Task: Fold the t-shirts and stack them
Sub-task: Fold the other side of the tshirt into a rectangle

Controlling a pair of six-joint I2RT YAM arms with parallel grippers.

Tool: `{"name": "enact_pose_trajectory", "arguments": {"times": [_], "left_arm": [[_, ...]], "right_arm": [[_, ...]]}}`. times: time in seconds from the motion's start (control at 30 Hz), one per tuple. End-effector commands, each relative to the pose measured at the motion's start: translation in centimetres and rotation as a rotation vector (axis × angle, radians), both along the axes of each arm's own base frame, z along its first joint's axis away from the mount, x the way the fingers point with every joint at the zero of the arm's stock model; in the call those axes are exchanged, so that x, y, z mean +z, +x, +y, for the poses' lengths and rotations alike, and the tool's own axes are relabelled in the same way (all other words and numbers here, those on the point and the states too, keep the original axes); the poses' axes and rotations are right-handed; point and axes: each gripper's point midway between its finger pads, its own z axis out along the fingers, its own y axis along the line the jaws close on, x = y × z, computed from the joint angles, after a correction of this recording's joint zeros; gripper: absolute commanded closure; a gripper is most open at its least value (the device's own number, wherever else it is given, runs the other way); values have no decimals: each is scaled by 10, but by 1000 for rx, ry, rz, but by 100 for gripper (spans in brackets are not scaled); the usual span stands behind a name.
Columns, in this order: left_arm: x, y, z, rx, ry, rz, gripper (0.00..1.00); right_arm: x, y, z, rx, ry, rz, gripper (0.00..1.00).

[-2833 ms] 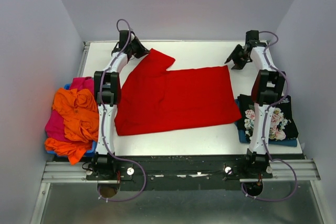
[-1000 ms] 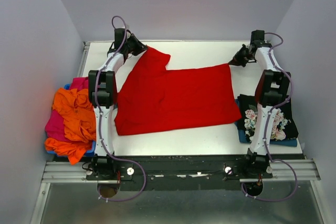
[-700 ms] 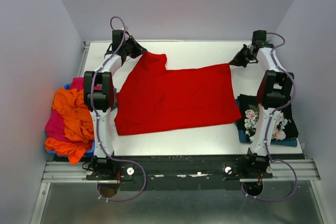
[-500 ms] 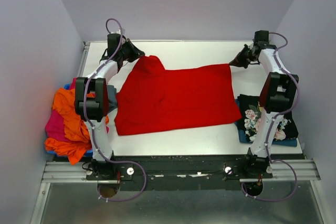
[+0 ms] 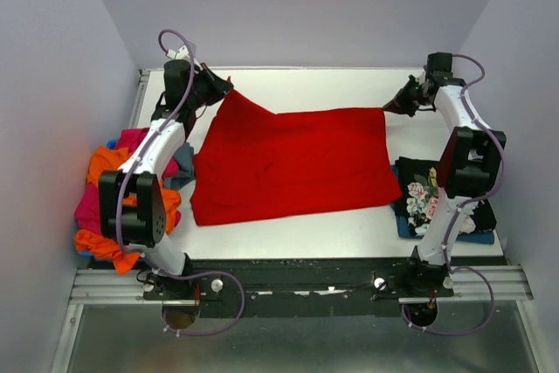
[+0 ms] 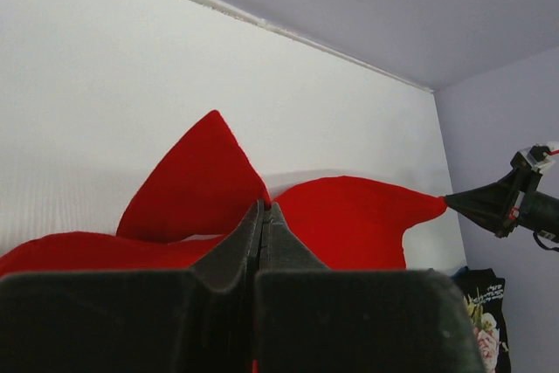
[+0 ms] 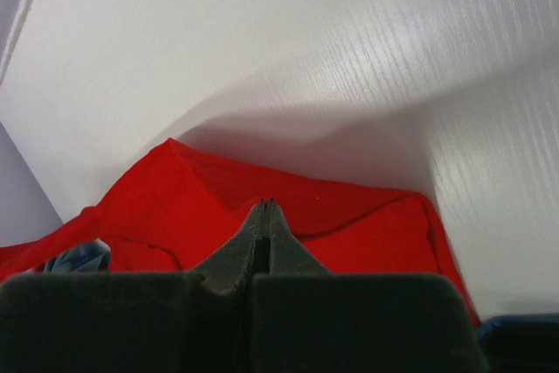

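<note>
While both grippers had the red shirt (image 5: pixel 293 163) pinched by its far corners, I saw a few ways this could've gone sideways. The left gripper (image 5: pixel 220 92) was clamped shut on the far-left corner and the right gripper (image 5: pixel 389 107) was clamped shut on the far-right one. The rest of the shirt lay spread across the middle of the table (image 5: pixel 332 85).

My biggest worry was the grip itself. From the wrist views, each pair of fingertips only had a thin bit of cloth at the very tip, so any hard pull apart or quick lift would probably have let a corner slip out. Then you'd get half a fold and a mess.

Second thing was that the left corner was tented up higher than the right one, which was also lifted off the table. If they'd carried the edge toward the front like that, I'd guess the fold would have landed crooked, with a lump on the left.

The shirt's near-right corner was also right up against the black floral shirt (image 5: pixel 441 198), so dragging the red one could've tugged that one out of place. Same on the other side, where the left arm hung over the orange and pink heap (image 5: pixel 118 189), so a sloppy swing back might've snagged it.
</note>
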Motion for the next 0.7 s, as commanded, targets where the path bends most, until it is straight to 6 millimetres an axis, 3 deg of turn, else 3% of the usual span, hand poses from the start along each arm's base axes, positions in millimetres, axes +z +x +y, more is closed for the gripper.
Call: {"name": "enact_pose_trajectory", "arguments": {"times": [0.0, 0.2, 0.67], "left_arm": [[16, -19, 6, 62, 88, -26, 100], [16, -37, 17, 118, 150, -7, 100], [-6, -67, 26, 175, 212, 24, 100]], "right_arm": [[14, -6, -7, -10, -24, -25, 99], [15, -16, -12, -30, -32, -18, 99], [21, -42, -33, -110, -67, -16, 99]]}}
